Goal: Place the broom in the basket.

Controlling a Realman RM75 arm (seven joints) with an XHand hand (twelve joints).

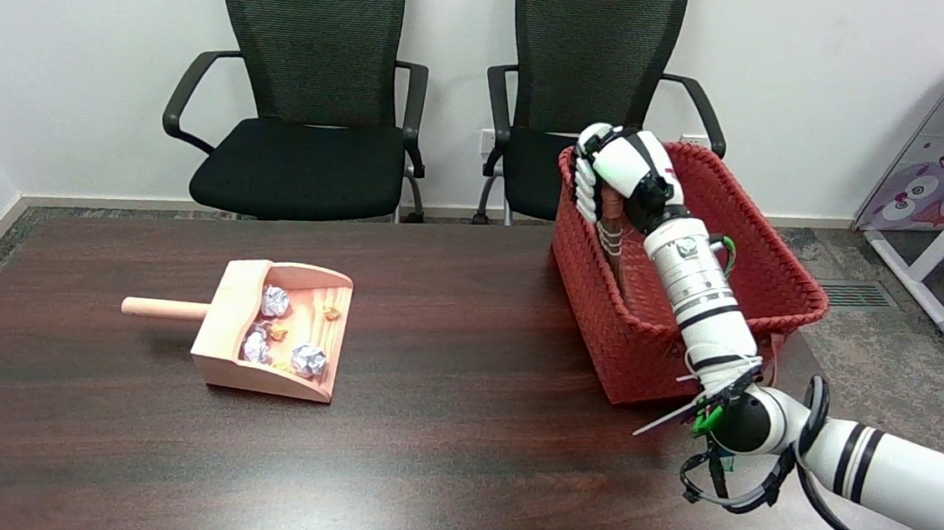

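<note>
Over the red woven basket (767, 263) at the desk's (439, 465) far right, the robot's right hand (614, 171) curls its fingers around the brown handle of the broom (618, 255), which slants down inside the basket, its lower end hidden behind the near wall. Well apart to the left lies a wooden dustpan (281, 330) holding crumpled paper balls (309, 359). Two black office chairs (309, 92) stand beyond the desk against a white wall.
</note>
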